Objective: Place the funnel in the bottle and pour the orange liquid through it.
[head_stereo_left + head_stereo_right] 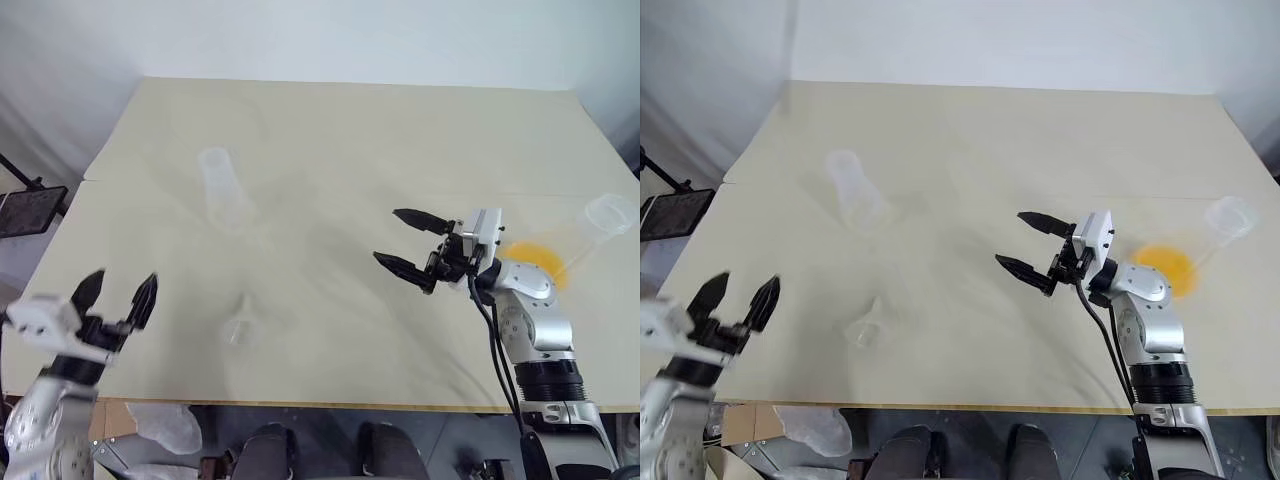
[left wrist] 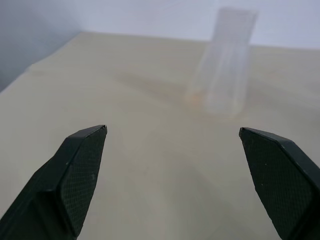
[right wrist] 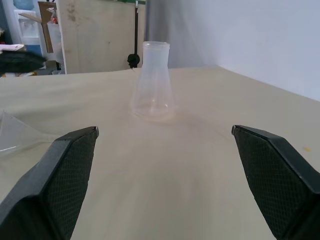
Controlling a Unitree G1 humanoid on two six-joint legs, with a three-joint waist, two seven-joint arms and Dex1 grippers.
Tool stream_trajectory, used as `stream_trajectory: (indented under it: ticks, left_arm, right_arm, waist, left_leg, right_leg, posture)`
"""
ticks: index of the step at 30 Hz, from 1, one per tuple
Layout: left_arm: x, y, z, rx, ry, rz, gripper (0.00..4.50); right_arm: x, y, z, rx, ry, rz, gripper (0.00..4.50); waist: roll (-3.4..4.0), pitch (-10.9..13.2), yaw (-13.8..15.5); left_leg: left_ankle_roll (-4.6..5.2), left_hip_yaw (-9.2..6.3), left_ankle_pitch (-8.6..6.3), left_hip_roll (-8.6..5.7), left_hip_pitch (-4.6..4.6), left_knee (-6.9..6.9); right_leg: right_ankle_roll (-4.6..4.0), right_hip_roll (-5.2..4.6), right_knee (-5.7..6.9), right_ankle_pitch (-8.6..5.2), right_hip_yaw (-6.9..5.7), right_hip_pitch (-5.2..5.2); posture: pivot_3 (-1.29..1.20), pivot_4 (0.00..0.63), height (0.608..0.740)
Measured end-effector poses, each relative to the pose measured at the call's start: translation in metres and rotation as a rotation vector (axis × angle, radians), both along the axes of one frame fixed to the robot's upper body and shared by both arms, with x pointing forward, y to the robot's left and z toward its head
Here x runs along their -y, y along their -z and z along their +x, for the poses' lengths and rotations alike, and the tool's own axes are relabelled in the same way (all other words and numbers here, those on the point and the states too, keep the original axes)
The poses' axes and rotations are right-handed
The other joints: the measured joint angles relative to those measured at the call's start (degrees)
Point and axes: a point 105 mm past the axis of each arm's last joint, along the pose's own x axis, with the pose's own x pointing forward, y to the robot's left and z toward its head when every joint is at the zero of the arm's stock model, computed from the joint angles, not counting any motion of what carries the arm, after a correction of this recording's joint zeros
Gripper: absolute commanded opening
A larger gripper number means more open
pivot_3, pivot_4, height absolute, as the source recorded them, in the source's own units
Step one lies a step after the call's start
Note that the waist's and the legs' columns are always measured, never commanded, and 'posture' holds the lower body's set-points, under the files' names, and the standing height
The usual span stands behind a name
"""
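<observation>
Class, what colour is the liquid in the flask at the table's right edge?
Yellow-orange; the liquid shows best in the right eye view.

A pale cream table (image 1: 330, 130) is shown beneath a plain white wall (image 1: 300, 35). A clear, colourless bottle (image 1: 222, 190) and a nearly invisible clear funnel (image 1: 238, 327) are seen on it. Translucent yellow-orange liquid (image 1: 535, 262) is seen inside a larger clear flask (image 1: 590, 228). Both grippers have black fingers (image 2: 75, 175) with a fine cross-hatched texture, on silver-and-white arms.

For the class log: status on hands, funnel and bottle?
Left hand, right hand open, empty. Funnel untouched on table; bottle upright beyond. Path clear.
</observation>
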Motion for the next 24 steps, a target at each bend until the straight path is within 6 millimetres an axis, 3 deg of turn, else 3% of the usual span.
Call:
stream_trajectory:
  ticks: [4, 10, 24]
  left_arm:
    - [0.018, -0.018, 0.034, -0.013, 0.092, 0.035, 4.5]
    - [0.022, -0.028, 0.081, -0.043, 0.074, 0.039, 4.5]
    - [0.043, -0.041, 0.139, -0.052, 0.116, 0.04, 4.5]
  right_arm:
    - [-0.004, 0.005, -0.002, -0.014, -0.015, -0.004, 4.48]
    - [-0.009, 0.005, -0.007, -0.008, -0.037, -0.005, 4.48]
    - [-0.012, 0.001, -0.008, -0.01, -0.042, 0.011, 4.48]
  waist:
    - [0.0, 0.0, -0.57]
    - [-0.01, 0.01, -1.15]
    - [-0.07, 0.04, -1.13]
  left_leg:
    - [-0.02, 0.0, 0.0, -0.13, 0.0, -0.02]
    - [-0.1, -0.01, 0.05, -0.13, 0.0, -0.03]
    - [-0.11, -0.04, 0.05, -0.16, -0.03, -0.01]
  right_leg:
    - [0.0, 0.06, 0.02, 0.0, -0.06, -0.02]
    - [0.0, 0.12, 0.03, 0.0, -0.1, -0.04]
    - [0.01, 0.12, 0.06, 0.0, -0.17, -0.04]
  posture:
    - [0.0, 0.15, 0.74]
    - [0.0, 0.15, 0.74]
    - [0.0, 0.15, 0.74]
